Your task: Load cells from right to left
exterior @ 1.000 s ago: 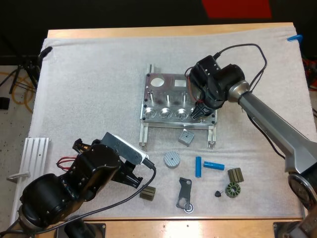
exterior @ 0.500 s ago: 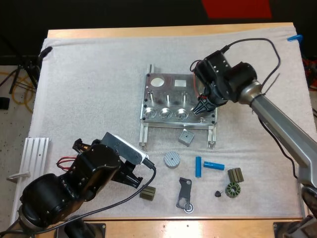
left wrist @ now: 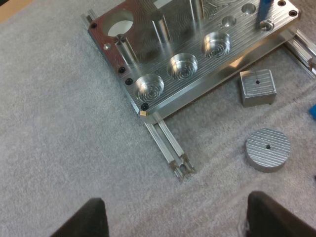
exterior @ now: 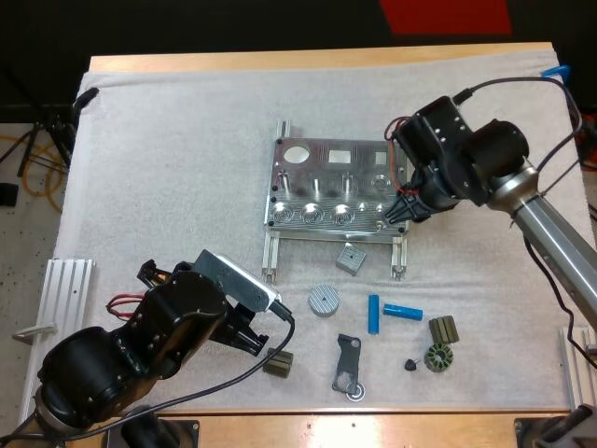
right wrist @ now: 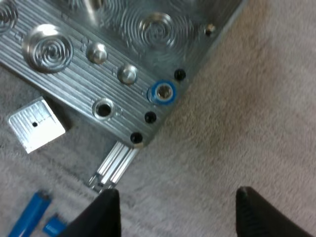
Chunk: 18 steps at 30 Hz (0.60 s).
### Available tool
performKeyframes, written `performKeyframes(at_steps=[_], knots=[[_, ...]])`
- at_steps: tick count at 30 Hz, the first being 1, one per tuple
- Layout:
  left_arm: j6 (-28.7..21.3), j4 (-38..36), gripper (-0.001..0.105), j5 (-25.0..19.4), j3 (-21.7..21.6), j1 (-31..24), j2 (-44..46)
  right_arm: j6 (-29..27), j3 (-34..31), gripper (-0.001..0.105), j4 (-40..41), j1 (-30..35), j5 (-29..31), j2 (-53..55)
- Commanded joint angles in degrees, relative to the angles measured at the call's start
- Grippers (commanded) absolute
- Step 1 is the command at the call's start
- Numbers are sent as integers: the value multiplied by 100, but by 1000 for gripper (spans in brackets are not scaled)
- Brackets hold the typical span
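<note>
Right gripper (right wrist: 177, 217), fingers spread and holding nothing, is hovering just off the metal fixture's (right wrist: 74, 74) right corner, where 1 seated blue cell (right wrist: 163, 93) is filling the end socket, presumably the 1st position loaded. A loose blue cell (exterior: 373, 314) and a second loose cell (exterior: 403, 312) are lying nearby on the white mat (exterior: 168, 168), awaiting loading. Left gripper (left wrist: 177, 222), likewise spread and empty, is waiting near the fixture's left corner.

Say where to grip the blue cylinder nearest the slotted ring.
Take the blue cylinder at mid-length, coming straight down, with the right end effector closing across its round sides. It lies flat, and one end sits close to the other cylinder, so the middle is probably the clearest part.
</note>
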<state>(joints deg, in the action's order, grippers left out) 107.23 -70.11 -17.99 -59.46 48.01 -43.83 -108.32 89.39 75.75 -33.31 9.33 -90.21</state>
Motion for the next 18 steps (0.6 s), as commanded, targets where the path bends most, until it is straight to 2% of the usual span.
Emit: performKeyframes(at_steps=[1, 9, 18], knots=[[3, 93, 59, 16, -20, -3, 34, 113, 7, 51, 177, -7, -112, 118], [68, 93, 59, 205, -20, -3, 34, 314, 7, 51, 576, -7, -621, 521], [68, 168, 59, 293, -20, -3, 34, 314, 7, 51, 664, -7, -699, 1185]])
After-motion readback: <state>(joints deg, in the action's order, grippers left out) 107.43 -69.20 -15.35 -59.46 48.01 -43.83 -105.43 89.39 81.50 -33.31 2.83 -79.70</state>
